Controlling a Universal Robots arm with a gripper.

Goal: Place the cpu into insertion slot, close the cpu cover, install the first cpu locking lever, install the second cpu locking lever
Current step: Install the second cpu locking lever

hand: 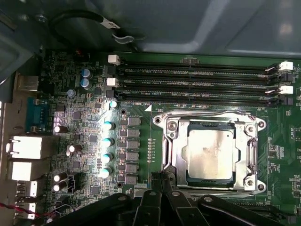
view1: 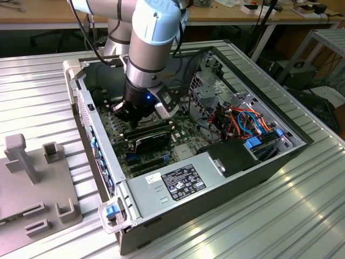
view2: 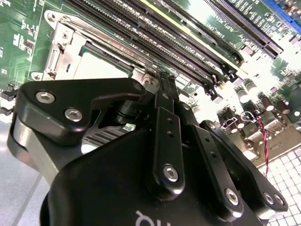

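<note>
Setting: ribbed aluminium tabletop (view1: 259, 216) carrying an open black and silver computer case (view1: 269, 162), lid off, with the green motherboard (hand: 80, 141) exposed.

1. Tool (hand: 162, 176): black, two-fingered. In both wrist views the fingers are seen pressed together at the tips, with nothing discernible between them. The tips are held low over the board, just beside one corner of the socket.

2. Cpu (hand: 210, 154): small flat square chip with a silver-grey metal top. It is seated in the socket and lies flat.

3. Cpu cover (hand: 173, 141): thin silvery metal frame plate with a window cut-out. It is lowered around the chip, whose top shows through the window.

4. Insertion slot (hand: 250, 181): square socket with a silvery rim, occupied. Thin wire levers are seen along its edges; whether either is latched cannot be told.

5. Long black memory slots (hand: 197, 80): just beyond the socket, white clips at their ends.

6. Grey and pale blue robot arm (view1: 153, 38): reaching down into the case from above.

7. Grey moulded fixture (view1: 38, 178): on the tabletop, well apart, at the exterior view's left.

8. Wooden workbenches (view1: 226, 13): in the background.

Step in hand, as judged: placing and cover-closing are taken as done; the lever work is in hand. That work is judged to call for a tip set squarely on thin wire and kept off the chip.
</note>
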